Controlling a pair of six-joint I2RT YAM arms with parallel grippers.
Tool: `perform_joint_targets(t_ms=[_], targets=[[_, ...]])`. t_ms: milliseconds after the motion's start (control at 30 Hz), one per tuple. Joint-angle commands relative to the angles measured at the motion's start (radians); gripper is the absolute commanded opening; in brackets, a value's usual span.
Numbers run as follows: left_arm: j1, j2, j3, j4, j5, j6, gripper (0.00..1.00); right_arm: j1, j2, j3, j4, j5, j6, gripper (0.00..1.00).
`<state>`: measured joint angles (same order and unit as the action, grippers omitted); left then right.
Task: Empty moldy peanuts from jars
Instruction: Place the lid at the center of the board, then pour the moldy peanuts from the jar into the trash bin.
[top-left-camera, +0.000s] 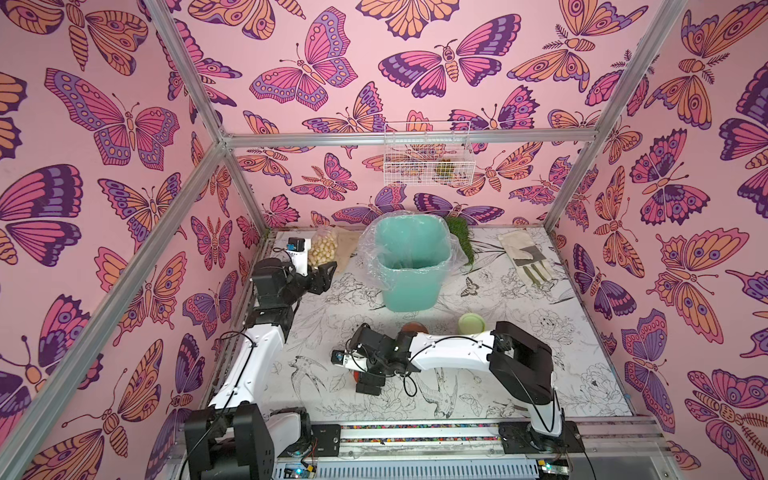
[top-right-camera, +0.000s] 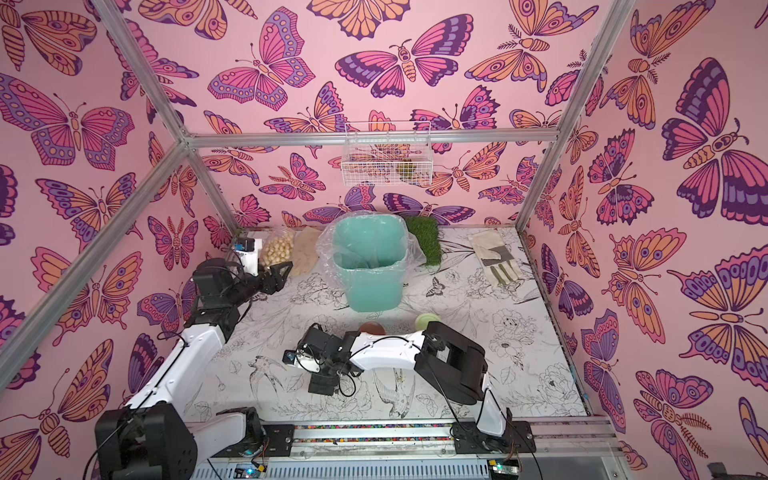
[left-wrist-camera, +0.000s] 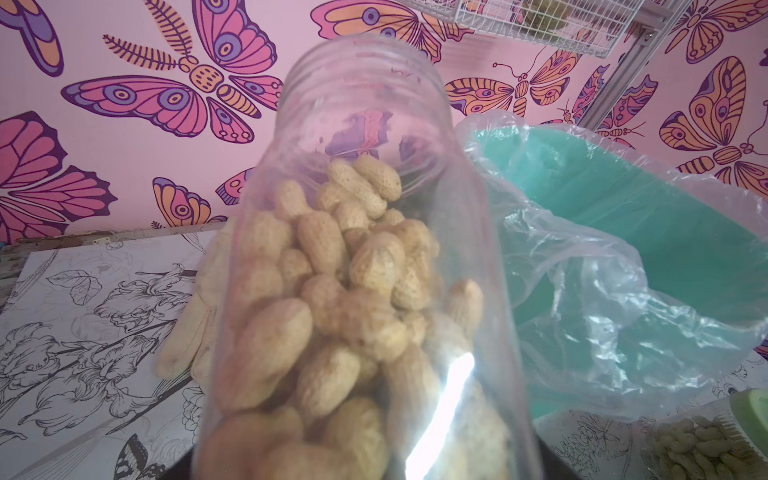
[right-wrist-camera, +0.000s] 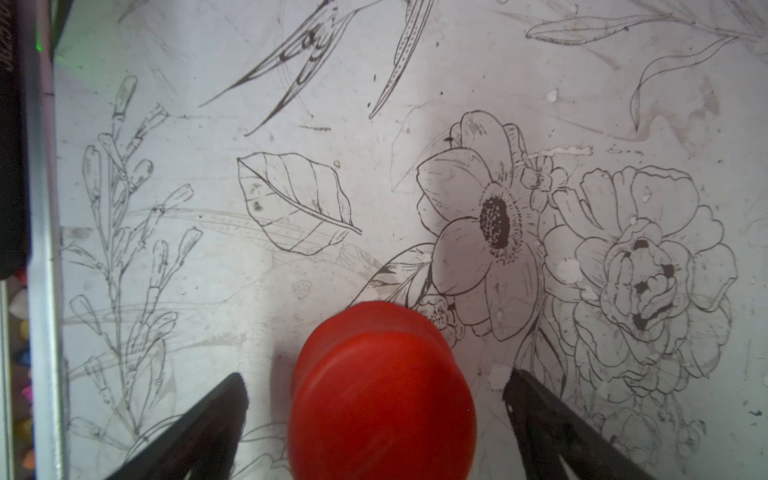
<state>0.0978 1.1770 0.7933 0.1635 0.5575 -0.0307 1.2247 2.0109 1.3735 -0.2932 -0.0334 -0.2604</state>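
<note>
Left gripper (top-left-camera: 321, 273), in a top view, is clamped on a lidless jar (top-left-camera: 322, 248), held up just beside the teal bin (top-left-camera: 411, 291) with its mouth not yet over the rim. Right gripper (top-left-camera: 366, 384) hangs low over the front of the table (top-left-camera: 540, 374), with a sliver of the red lid (top-left-camera: 356, 376) under it. Two more jars stand capped behind that arm, one under a brown lid (top-left-camera: 414, 328), one under a pale green lid (top-left-camera: 471, 323). I can make out no peanuts in the bin, so I judge the job barely begun: one jar opened, none emptied, two to unscrew.

Left wrist view: the jar (left-wrist-camera: 353, 124) is clear thin plastic with screw threads at the neck. It is well over half full of peanuts (left-wrist-camera: 332, 291) in pale beige, dimpled, waisted shells. The bin's liner (left-wrist-camera: 602, 324) is crinkly clear film.

Right wrist view: the jaws stand wide apart either side of the red lid (right-wrist-camera: 382, 390), touching neither flank. The lid is round and smooth, and it lies on the table (right-wrist-camera: 291, 104), which is pale and printed with line-drawn flowers.
</note>
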Motion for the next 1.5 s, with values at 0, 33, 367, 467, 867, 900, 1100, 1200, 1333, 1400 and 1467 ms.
perform_joint_targets(t_ms=[0, 33, 367, 467, 867, 900, 1100, 1200, 1333, 1400, 1467], targets=[[0.005, -0.021, 0.008, 0.056, 0.030, 0.007, 0.00, -0.021, -0.099, -0.013, 0.036, 0.016, 0.049, 0.99], [0.005, -0.019, 0.013, 0.055, 0.036, 0.007, 0.00, -0.029, -0.124, -0.018, 0.042, 0.014, 0.058, 0.99], [0.005, 0.001, 0.103, -0.048, 0.127, 0.081, 0.00, -0.122, -0.395, -0.060, 0.060, 0.024, 0.136, 0.99], [0.005, 0.011, 0.148, -0.086, 0.180, 0.100, 0.00, -0.182, -0.503, -0.092, 0.093, -0.026, 0.212, 0.99], [0.004, 0.033, 0.275, -0.187, 0.401, 0.075, 0.00, -0.518, -0.855, -0.295, 0.271, -0.225, 0.521, 0.99], [0.003, 0.032, 0.285, -0.197, 0.423, 0.069, 0.00, -0.551, -0.877, -0.311, 0.276, -0.241, 0.544, 0.99], [0.000, 0.037, 0.343, -0.248, 0.512, 0.024, 0.00, -0.751, -0.966, -0.405, 0.315, -0.342, 0.659, 0.99], [-0.008, 0.046, 0.363, -0.272, 0.538, 0.004, 0.00, -0.834, -0.977, -0.435, 0.324, -0.396, 0.694, 0.99], [-0.041, 0.070, 0.395, -0.324, 0.538, 0.001, 0.00, -0.871, -0.974, -0.449, 0.327, -0.428, 0.685, 0.99], [-0.068, 0.080, 0.409, -0.361, 0.519, 0.023, 0.00, -0.873, -0.966, -0.448, 0.324, -0.440, 0.678, 0.99], [-0.096, 0.085, 0.432, -0.421, 0.494, 0.061, 0.00, -0.873, -0.956, -0.449, 0.327, -0.449, 0.675, 0.99]])
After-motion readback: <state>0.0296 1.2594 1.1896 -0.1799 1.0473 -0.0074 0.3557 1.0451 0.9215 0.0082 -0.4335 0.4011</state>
